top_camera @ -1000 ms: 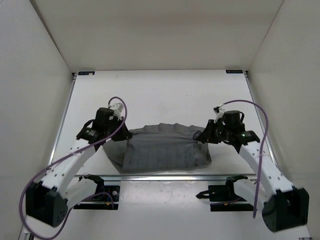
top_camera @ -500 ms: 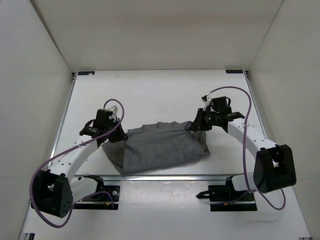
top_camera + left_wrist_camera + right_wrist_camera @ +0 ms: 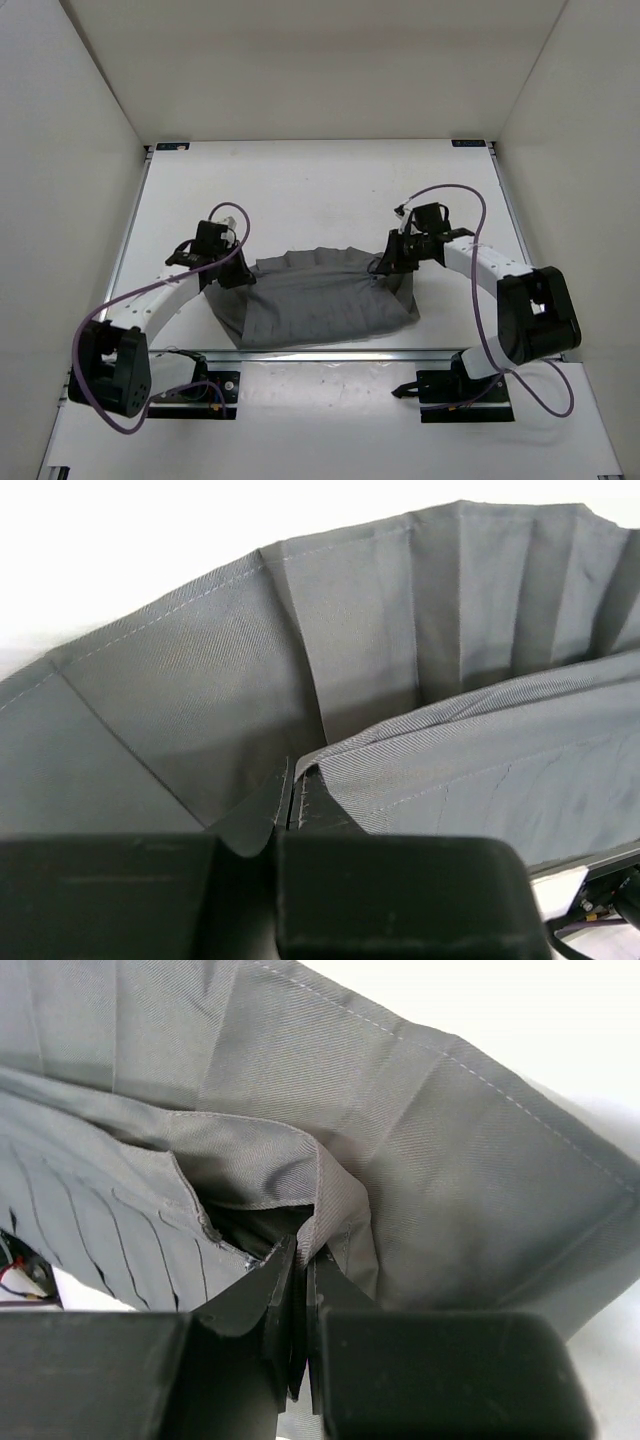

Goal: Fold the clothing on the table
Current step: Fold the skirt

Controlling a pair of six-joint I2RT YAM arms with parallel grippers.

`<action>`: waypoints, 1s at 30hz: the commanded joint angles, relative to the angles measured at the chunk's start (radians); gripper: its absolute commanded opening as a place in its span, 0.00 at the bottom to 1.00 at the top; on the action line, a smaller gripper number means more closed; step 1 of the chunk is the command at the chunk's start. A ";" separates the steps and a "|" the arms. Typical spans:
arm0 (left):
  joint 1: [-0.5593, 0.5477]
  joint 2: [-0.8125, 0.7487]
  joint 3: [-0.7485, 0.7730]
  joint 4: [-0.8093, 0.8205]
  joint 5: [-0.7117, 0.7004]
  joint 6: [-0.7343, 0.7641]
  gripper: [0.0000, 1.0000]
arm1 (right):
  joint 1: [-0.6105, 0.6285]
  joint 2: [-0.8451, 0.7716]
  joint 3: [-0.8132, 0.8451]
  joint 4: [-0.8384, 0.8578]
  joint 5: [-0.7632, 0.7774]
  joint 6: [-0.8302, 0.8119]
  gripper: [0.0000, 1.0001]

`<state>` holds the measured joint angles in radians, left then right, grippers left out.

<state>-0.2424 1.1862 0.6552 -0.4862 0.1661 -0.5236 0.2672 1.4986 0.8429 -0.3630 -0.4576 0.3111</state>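
Clothing point(image 3: 325, 300) bunching inward since earlier; I'm keeping left pincer point(image 3: 291, 792), right pincer point(image 3: 302, 1260) clamped on its edge; fabric hiding neither grip overhead.

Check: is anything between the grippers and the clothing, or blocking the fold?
Nothing visible. The left gripper and right gripper both pinch the clothing at its far corners, and only bare table surrounds it.
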 commanded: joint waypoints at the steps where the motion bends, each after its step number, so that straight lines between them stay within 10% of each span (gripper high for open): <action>1: 0.028 0.062 0.040 -0.037 -0.142 0.059 0.00 | -0.072 -0.095 -0.056 0.015 0.122 -0.047 0.01; 4: 0.026 0.104 0.069 -0.041 -0.125 0.068 0.14 | -0.103 -0.116 -0.042 -0.022 0.096 -0.053 0.38; 9: 0.017 0.043 0.181 -0.095 -0.154 0.105 0.92 | -0.030 -0.247 0.022 -0.128 0.258 -0.038 0.83; 12: 0.012 -0.010 0.259 -0.158 -0.165 0.125 0.96 | -0.066 -0.340 -0.020 -0.155 0.251 -0.034 0.99; 16: -0.001 -0.075 0.278 -0.224 -0.151 0.139 0.87 | -0.097 -0.386 -0.140 -0.189 0.237 -0.033 0.99; 25: -0.081 -0.181 0.021 -0.199 -0.053 0.008 0.00 | -0.036 -0.425 -0.301 -0.128 0.194 0.080 0.99; 30: -0.063 -0.172 -0.003 -0.210 -0.091 -0.007 0.00 | -0.020 -0.368 -0.317 -0.099 0.188 0.094 0.98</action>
<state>-0.3157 1.0267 0.6445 -0.7074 0.0853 -0.5026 0.2352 1.1103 0.5289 -0.5201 -0.2550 0.3752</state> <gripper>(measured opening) 0.026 0.983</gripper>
